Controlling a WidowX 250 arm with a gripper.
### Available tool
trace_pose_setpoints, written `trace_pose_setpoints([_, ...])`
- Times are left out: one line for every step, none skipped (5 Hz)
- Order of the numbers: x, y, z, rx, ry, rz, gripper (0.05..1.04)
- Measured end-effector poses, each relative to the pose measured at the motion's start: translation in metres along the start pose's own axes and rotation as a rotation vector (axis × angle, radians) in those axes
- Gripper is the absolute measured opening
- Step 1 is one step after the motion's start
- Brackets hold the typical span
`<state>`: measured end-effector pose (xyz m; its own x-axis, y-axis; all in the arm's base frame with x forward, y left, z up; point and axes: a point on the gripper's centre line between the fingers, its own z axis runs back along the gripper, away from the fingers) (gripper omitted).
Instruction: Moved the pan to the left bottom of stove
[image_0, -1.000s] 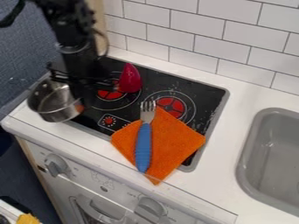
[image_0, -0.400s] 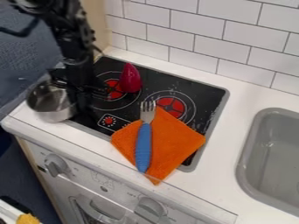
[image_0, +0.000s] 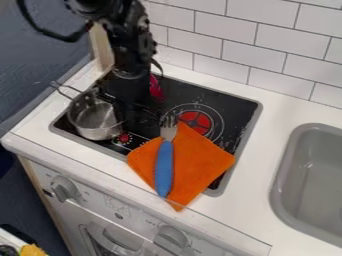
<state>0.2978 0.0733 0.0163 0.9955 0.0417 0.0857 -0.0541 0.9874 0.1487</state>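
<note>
In the camera view, with clock directions read from the stove's middle, the black stove (image_0: 230, 106) is set in the white table (image_0: 270, 150). The metal pan (image_0: 93, 120) is at about 9 o'clock, over the stove's left corner, its thin handle pointing to 10 or 11 o'clock. Whether its base touches the surface, I cannot tell. The tool (image_0: 137, 114) hangs at about 11 o'clock, at the pan's 3 o'clock side. It is dark against the black stove, and I cannot tell whether it is spread, pressed together or pinching the pan.

A red object (image_0: 155, 87) stands at 12 o'clock, partly hidden by the arm. A red-centred burner (image_0: 195, 122) lies between 2 and 3 o'clock. At about 5 o'clock an orange cloth (image_0: 196, 162) overlaps the stove's front edge, with a blue-handled fork (image_0: 164, 167) lying on it, tines towards 12 o'clock and handle end towards 6. The grey sink (image_0: 314, 182) is well apart, towards 4 o'clock.
</note>
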Motion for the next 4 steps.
trace_pose_setpoints([-0.002,0.0,0.0,0.003,0.01,0.032,0.104])
trace_pose_setpoints([-0.007,0.003,0.0,-0.007,0.047,0.105,0.276])
trace_pose_setpoints([-0.003,0.007,0.019,0.002,-0.019,0.119,0.556])
trace_pose_setpoints([0.0,0.0,0.047,0.023,-0.087,0.09,0.857])
